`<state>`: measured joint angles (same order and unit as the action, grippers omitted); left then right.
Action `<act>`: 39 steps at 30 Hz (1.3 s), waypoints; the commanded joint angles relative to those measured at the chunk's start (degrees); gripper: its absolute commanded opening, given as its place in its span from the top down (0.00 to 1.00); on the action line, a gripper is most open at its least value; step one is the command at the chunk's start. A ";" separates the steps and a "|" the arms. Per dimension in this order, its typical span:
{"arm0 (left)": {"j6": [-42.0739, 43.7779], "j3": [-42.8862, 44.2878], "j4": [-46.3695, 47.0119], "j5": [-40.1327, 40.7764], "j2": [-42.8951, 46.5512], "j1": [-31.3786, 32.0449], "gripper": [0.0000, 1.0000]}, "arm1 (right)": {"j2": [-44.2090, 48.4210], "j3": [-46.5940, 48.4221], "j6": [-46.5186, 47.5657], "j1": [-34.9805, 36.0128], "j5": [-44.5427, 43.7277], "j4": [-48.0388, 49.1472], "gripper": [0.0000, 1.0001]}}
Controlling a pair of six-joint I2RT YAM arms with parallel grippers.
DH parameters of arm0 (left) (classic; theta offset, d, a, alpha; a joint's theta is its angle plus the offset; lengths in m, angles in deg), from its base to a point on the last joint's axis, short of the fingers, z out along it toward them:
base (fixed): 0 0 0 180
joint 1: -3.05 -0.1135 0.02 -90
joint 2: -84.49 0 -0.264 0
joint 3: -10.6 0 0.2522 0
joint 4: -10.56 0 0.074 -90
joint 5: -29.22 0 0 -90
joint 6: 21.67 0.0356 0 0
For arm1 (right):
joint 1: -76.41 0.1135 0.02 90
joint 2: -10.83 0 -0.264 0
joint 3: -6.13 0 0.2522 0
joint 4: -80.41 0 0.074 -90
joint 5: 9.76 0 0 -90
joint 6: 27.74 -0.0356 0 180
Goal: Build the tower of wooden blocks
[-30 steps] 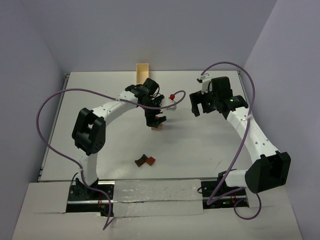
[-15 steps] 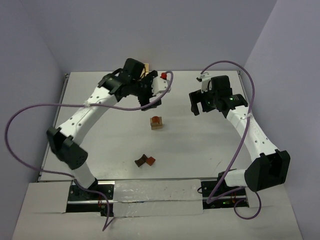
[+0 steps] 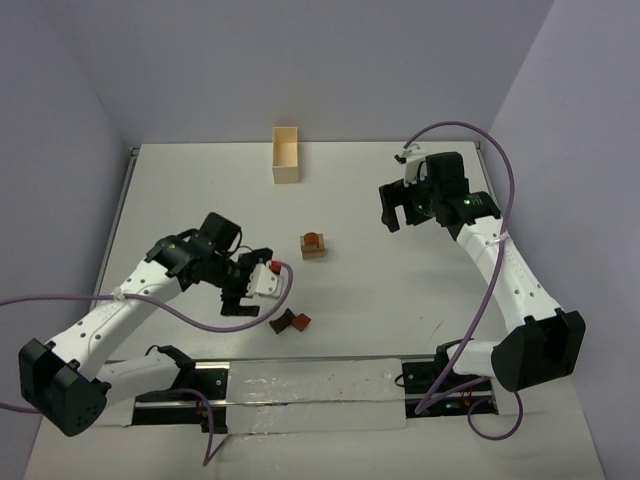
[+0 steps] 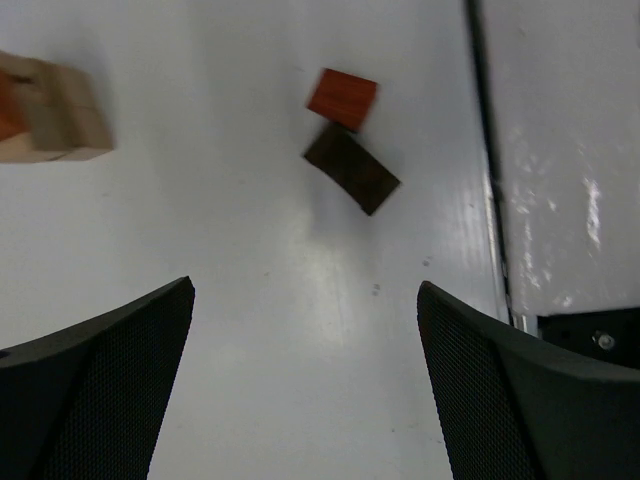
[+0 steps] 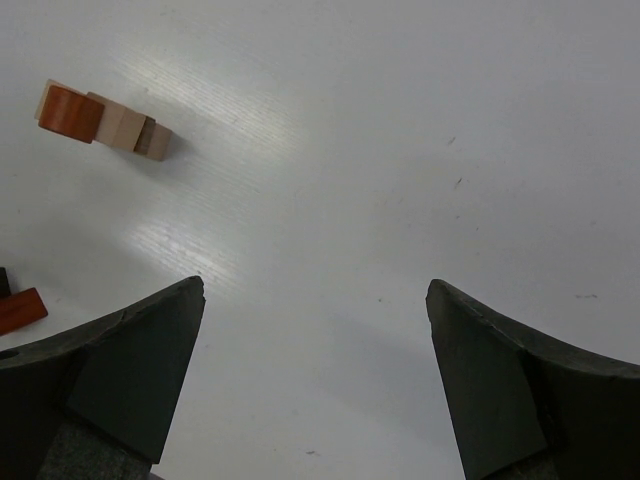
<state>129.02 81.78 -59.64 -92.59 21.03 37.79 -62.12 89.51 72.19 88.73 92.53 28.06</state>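
The small tower (image 3: 314, 245) stands mid-table: tan blocks with a reddish-brown piece on top. It also shows in the left wrist view (image 4: 45, 110) and the right wrist view (image 5: 100, 120). Two loose blocks lie near the front: a reddish-brown one (image 3: 301, 321) (image 4: 342, 97) and a dark brown one (image 3: 283, 322) (image 4: 352, 168), touching each other. My left gripper (image 3: 252, 287) (image 4: 305, 290) is open and empty, just left of the loose blocks. My right gripper (image 3: 400, 215) (image 5: 315, 285) is open and empty, well to the right of the tower.
A pale rectangular wooden box (image 3: 286, 155) stands at the back edge. A metal rail with a foil-covered strip (image 3: 310, 380) runs along the near edge, seen also in the left wrist view (image 4: 560, 150). Purple cables loop off both arms.
My left arm left the tower, swung up toward the back, then moved to the near left beside the loose blocks. The right arm has hardly moved.
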 commanded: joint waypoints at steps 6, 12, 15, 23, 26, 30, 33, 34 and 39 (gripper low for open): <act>18.04 -5.98 -0.20 2.03 -6.32 10.98 0.04 | 2.02 -2.02 1.08 -0.45 3.71 -0.65 0.01; 20.50 -4.15 2.92 1.58 -15.50 15.08 0.05 | 1.99 -1.82 2.12 -0.45 3.45 -2.19 0.01; 21.14 -3.46 5.26 1.76 -19.00 15.89 0.07 | 1.75 -1.49 2.20 -0.45 3.72 -2.81 0.01; 22.10 -2.63 10.32 2.51 -24.03 15.98 0.06 | 1.31 -2.11 2.46 -0.49 4.10 -2.86 0.01; 22.07 -2.31 10.68 2.43 -24.47 16.03 0.06 | 0.94 -2.35 2.46 -0.45 4.45 -2.72 0.01; 22.23 -2.55 11.20 2.54 -25.05 16.17 0.05 | 0.31 -2.71 2.46 -0.47 4.94 -2.37 0.01; 22.70 -3.45 11.51 3.33 -25.67 16.48 0.07 | 0.00 -2.55 2.53 -0.45 4.94 -2.35 0.01; 23.12 -4.22 11.79 4.00 -25.92 16.61 0.08 | 0.00 -2.60 2.65 -0.45 4.94 -2.37 0.01; 23.81 -7.29 12.64 5.17 -25.98 17.37 0.14 | 0.18 -2.90 3.07 -0.45 4.50 -2.28 0.01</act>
<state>150.47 76.41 -48.41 -87.15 -4.63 54.27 -62.16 86.91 74.20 88.62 96.46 25.01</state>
